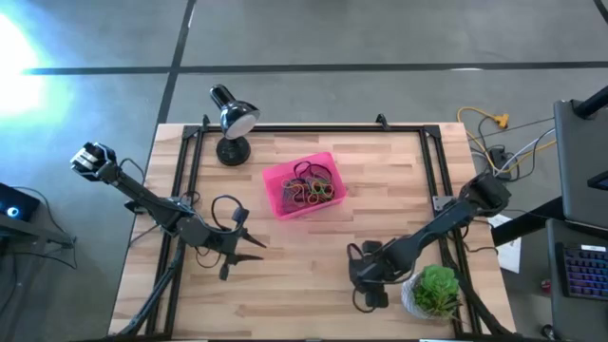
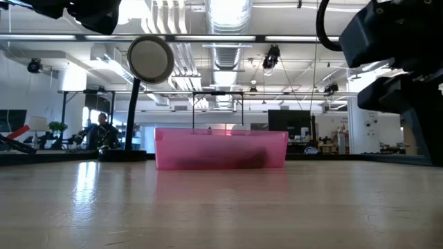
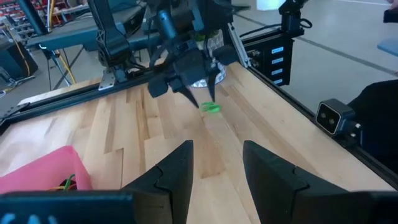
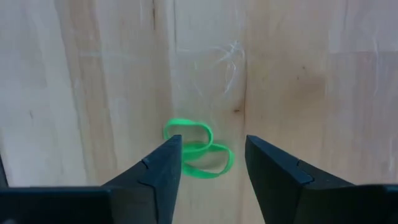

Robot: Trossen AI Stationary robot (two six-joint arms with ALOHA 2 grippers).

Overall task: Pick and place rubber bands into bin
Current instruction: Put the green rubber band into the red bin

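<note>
The pink bin [image 1: 277,182] sits on the wooden table [image 1: 313,275] just in front of the black desk lamp [image 1: 231,119], and serves here as the landmark. A tangle of rubber bands [image 1: 312,186] in red, yellow, green and black already lies inside it, bunched toward the side away from the lamp.

One green rubber band [image 4: 198,149] lies loose on the bare wood, well apart from the bin, on the side toward the potted plant [image 1: 436,290]. It is folded into a twisted double loop and lies flat on the boards. The right gripper [image 4: 211,163] hangs directly over it with its two fingers partly open, one on each side of the band. Its tips are not pinching the band. In the left wrist view the same band [image 3: 212,107] shows as a small green spot just under that gripper's tips.

The left gripper [image 1: 242,249] waits over the table on the other side of the bin, nearer the front edge than the bin is. Its fingers [image 3: 173,174] are spread apart with nothing between them, pointing toward the right arm.
</note>
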